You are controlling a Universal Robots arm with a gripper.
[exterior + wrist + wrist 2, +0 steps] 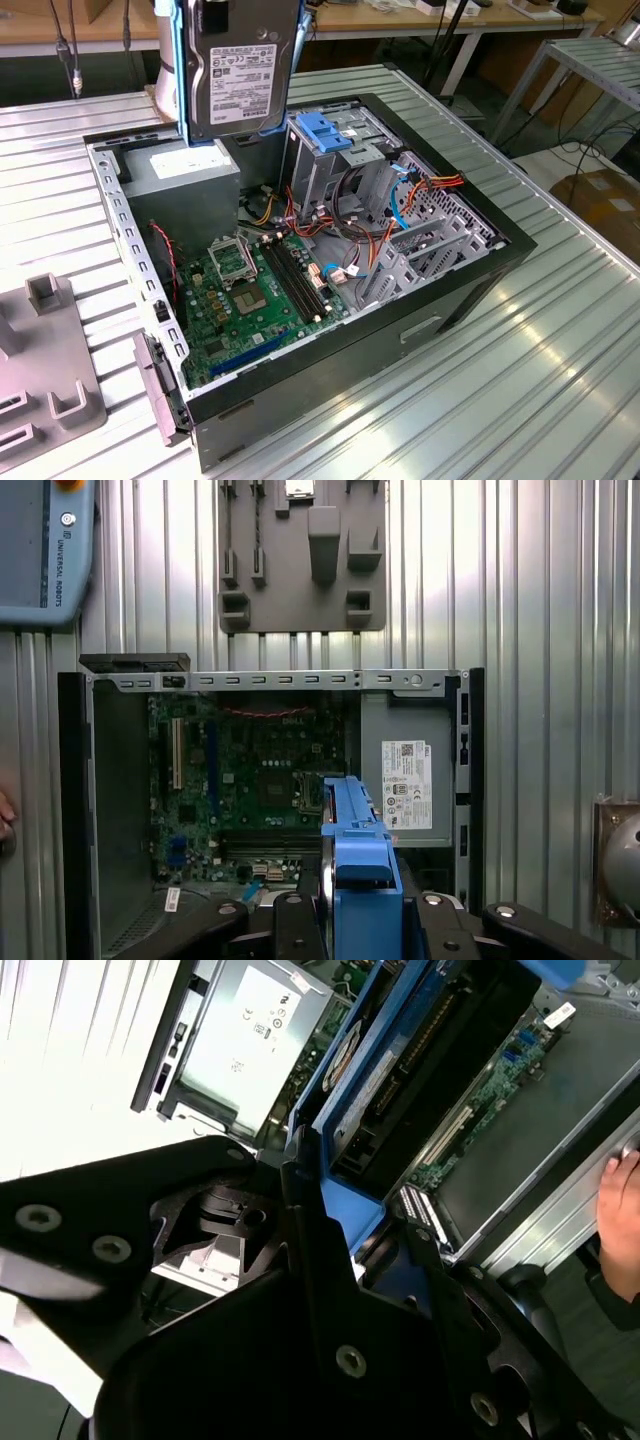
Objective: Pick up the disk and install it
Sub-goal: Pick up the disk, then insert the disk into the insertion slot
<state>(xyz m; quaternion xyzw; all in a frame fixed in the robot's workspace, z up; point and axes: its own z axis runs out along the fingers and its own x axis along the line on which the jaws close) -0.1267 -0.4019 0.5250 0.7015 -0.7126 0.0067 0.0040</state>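
Note:
The disk point(240, 70), a silver-grey drive with a white label in a light-blue bracket, hangs upright in the air above the back of the open computer case point(470, 290), over the grey power supply box point(185, 170). In both wrist views my gripper point(362, 910) is shut on the disk, its black fingers point(300, 1210) clamping the blue bracket point(365, 1070) edge-on. Below the disk lies the green motherboard point(260, 770). The metal drive cage with a blue plastic handle point(325, 135) stands just to the exterior view's right of the disk.
Bundled cables point(400, 195) run beside the cage. A grey fixture block point(45, 370) sits on the slatted metal table point(560, 360) at the exterior view's left. A person's hand point(625, 1220) rests near the case edge. A pendant point(45, 550) lies on the table.

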